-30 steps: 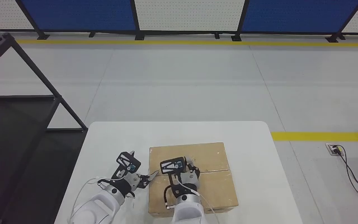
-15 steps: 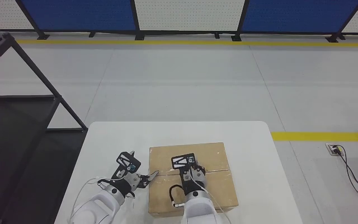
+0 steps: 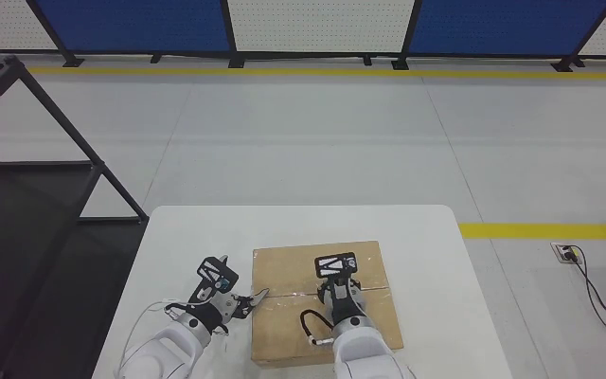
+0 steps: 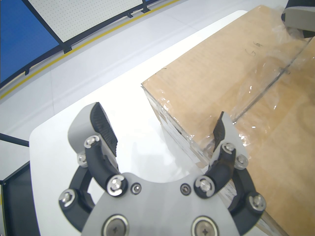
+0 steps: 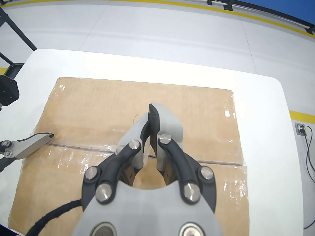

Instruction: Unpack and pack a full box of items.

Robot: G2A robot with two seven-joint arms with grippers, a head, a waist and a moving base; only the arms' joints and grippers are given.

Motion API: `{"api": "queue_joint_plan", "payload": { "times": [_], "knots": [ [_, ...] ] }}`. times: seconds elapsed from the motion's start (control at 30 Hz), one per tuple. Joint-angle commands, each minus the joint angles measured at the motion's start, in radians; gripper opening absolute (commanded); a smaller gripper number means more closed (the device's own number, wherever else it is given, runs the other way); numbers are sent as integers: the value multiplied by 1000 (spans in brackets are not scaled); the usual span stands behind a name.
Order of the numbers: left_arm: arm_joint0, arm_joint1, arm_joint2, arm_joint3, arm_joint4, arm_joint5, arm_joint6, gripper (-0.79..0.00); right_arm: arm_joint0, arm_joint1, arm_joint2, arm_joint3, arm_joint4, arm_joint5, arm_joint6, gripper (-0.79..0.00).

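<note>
**A:** Any writing on the box (image 3: 365,265)?

**B:** Just a couple of pen squiggles (image 4: 257,44) on the top flap, and I can't make them out. There's a white label (image 4: 177,136) down its side, half hidden by the edge, print too small to read. The pegboard panel (image 4: 81,6) has a logo.

**A:** Where's it sitting?

**B:** On the white tabletop (image 3: 189,237), flaps shut, clear tape over the seam. The left gripper (image 4: 161,114) has its fingers spread wide at the box's left edge, one tip at the seam's end. The right gripper (image 5: 152,114) hangs over mid-seam, fingers pinched together on the clear tape. Grey floor, yellow line (image 3: 530,230), blue panels (image 3: 133,24).
</note>
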Motion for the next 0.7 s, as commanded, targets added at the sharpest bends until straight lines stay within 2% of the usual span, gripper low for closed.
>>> {"api": "queue_joint_plan", "payload": {
  "times": [0.0,0.5,0.6,0.67],
  "knots": [
    [0,0,0,0,0,0,0,0,-1,0,7,-5,11,1,1,-785],
    [0,0,0,0,0,0,0,0,-48,14,124,-63,169,-75,-7,-785],
    [0,0,0,0,0,0,0,0,-59,18,138,-73,194,-89,-15,-757],
    [0,0,0,0,0,0,0,0,-64,20,146,-79,213,-102,-23,-711]
  ]
}}
